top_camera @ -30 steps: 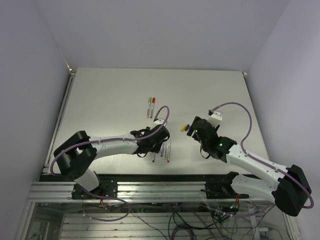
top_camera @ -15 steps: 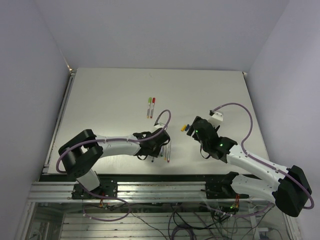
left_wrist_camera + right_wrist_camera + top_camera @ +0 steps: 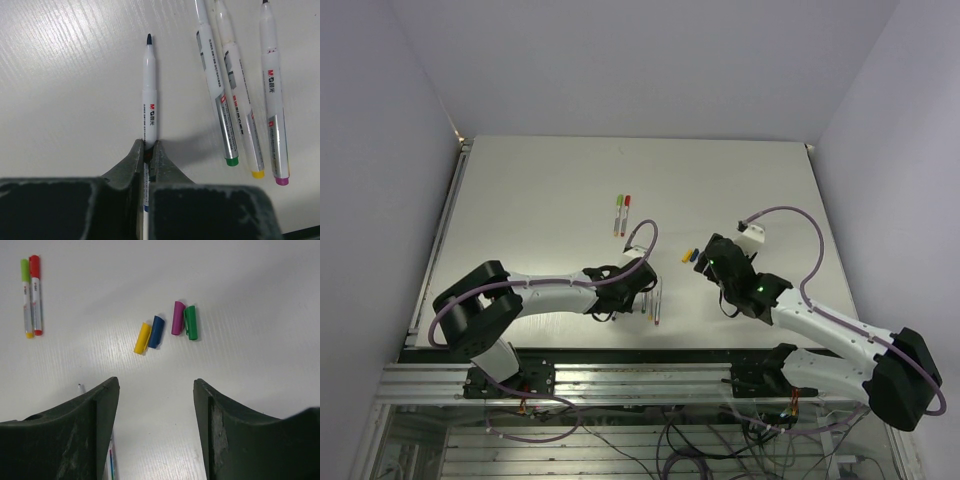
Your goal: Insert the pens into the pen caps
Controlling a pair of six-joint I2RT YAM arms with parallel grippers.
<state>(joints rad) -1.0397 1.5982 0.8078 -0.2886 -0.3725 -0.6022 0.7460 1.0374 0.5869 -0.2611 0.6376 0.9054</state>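
**Operator:** What does the left wrist view add?

**Technician:** The left gripper (image 3: 149,146) is clamped on a pen (image 3: 148,85) with a slim white barrel and a dark tip. It sits low over the table (image 3: 65,75), just left of three pens (image 3: 240,105) with green, yellow and purple end plugs.

**Operator:** And the right wrist view?

**Technician:** The right gripper (image 3: 156,385) is spread wide and holds nothing. Ahead of it lie four stubby caps (image 3: 156,332): yellow touching blue, purple touching green. The tabletop is white and finely ribbed.

One pen (image 3: 148,102) between pinched jaws, three pens (image 3: 239,115) alongside
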